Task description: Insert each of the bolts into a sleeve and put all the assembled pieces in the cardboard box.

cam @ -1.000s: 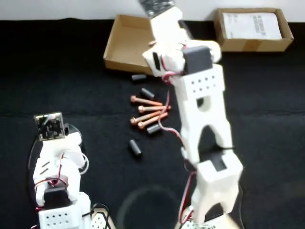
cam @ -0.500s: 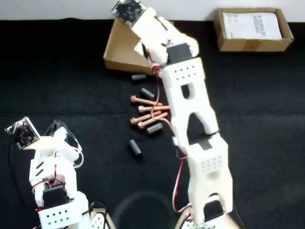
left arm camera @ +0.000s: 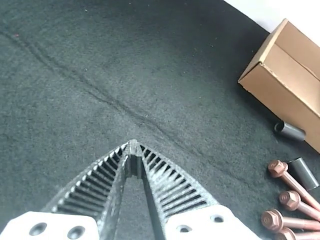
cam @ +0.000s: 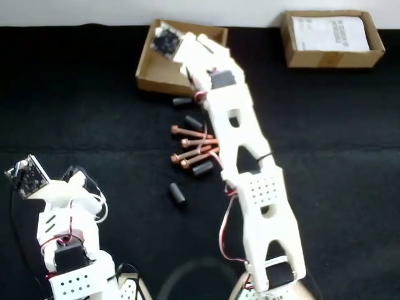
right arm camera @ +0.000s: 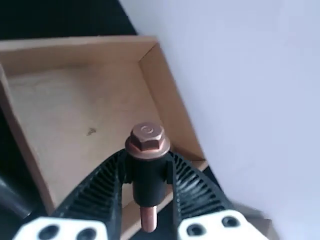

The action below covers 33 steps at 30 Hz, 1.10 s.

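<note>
My right gripper (right arm camera: 145, 167) is shut on an assembled piece (right arm camera: 146, 150), a copper bolt pushed through a black sleeve, held above the inside of the open cardboard box (right arm camera: 75, 105). In the high view the right arm (cam: 237, 137) stretches across the table to that box (cam: 153, 69). Several loose copper bolts (cam: 194, 149) lie mid-table, with black sleeves (cam: 182, 100) (cam: 177, 194) scattered around them. My left gripper (left arm camera: 133, 148) is shut on nothing, low over bare mat at the near left (cam: 75, 178). Its wrist view also takes in the box (left arm camera: 287, 85), bolts (left arm camera: 287, 202) and a sleeve (left arm camera: 291, 131).
A second cardboard box (cam: 331, 39) holding a white sheet stands at the far right. Black mat (cam: 94, 112) covers the table, and a white wall lies behind the boxes. The right arm's links hang over the bolt pile's right side.
The right arm has swung left and lowered, bringing the held piece over the cardboard box. The left arm's wrist shifted left and toward the near edge.
</note>
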Available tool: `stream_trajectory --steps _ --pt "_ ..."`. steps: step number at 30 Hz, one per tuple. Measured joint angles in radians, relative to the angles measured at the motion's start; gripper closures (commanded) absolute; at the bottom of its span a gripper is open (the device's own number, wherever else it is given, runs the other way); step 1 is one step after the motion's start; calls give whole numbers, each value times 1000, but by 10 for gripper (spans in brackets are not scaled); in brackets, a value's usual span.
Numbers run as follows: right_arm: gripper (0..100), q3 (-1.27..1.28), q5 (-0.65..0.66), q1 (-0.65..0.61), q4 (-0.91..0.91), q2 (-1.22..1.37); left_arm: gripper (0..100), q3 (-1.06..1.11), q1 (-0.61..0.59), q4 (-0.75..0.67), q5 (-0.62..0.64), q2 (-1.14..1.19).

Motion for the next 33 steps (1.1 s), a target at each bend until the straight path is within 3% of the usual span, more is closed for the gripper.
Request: stream_trajectory --steps 10,14,17,23,28,33 --pt "991 0 2 0 -32 135 991 0 -14 0 0 0" --pt "839 -2 2 0 -11 135 991 0 -14 0 0 0" --pt "745 -54 2 -3 75 137 991 0 -14 0 0 0" --pt "809 -224 -6 -35 267 133 991 0 -14 0 0 0" --pt "816 -391 -94 -46 399 133 991 0 -14 2 0 0" --pt "816 -549 -175 -55 663 129 991 0 -14 2 0 0"
